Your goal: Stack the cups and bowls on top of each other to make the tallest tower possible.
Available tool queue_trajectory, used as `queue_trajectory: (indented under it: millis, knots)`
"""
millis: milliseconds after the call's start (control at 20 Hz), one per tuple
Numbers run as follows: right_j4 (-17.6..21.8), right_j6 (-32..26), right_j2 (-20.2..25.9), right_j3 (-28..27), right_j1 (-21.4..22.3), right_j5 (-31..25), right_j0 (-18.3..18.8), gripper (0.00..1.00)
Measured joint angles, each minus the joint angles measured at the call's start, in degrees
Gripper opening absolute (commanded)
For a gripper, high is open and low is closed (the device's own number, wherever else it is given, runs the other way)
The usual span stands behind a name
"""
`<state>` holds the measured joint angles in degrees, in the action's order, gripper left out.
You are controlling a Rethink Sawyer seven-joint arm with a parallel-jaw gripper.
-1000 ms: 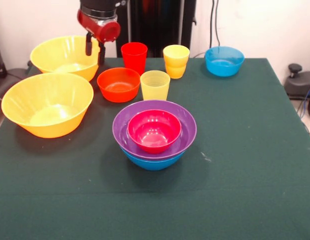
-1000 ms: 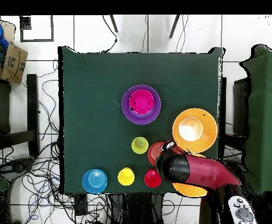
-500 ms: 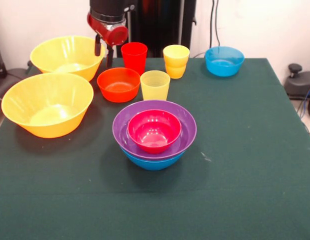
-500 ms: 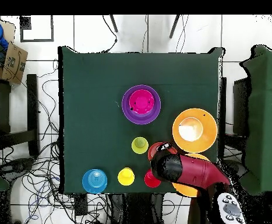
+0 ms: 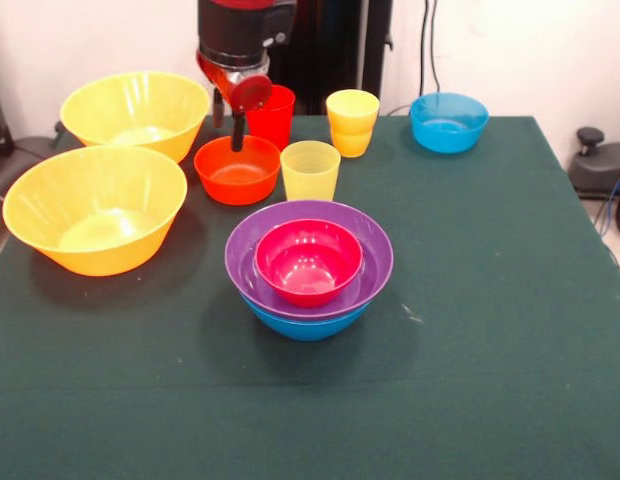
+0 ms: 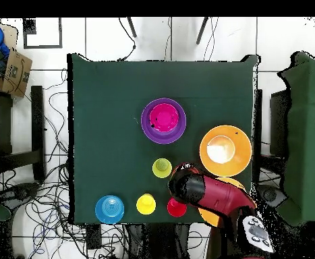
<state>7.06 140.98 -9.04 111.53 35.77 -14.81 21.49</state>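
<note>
bright, even light – soft shadows; glossy bowls (image 5: 95, 207) glint

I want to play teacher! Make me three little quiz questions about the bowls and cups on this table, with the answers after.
1. True or false: the pink-red bowl sits inside the purple bowl.
2. Which colour is the lowest bowl of the tower? A) blue B) orange C) yellow
3. Fill in: the gripper hangs over the far rim of the ____ bowl.

Key:
1. True.
2. A, the blue bowl shows under the purple one.
3. Orange-red; the orange-red bowl stands beside the red cup.
</note>
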Motion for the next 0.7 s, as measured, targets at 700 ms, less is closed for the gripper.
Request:
queue_trajectory:
  millis: [700]
  knots:
    - [-6.12,0.00,-0.40,-0.05,-1.42,2.37,-2.21,1.00]
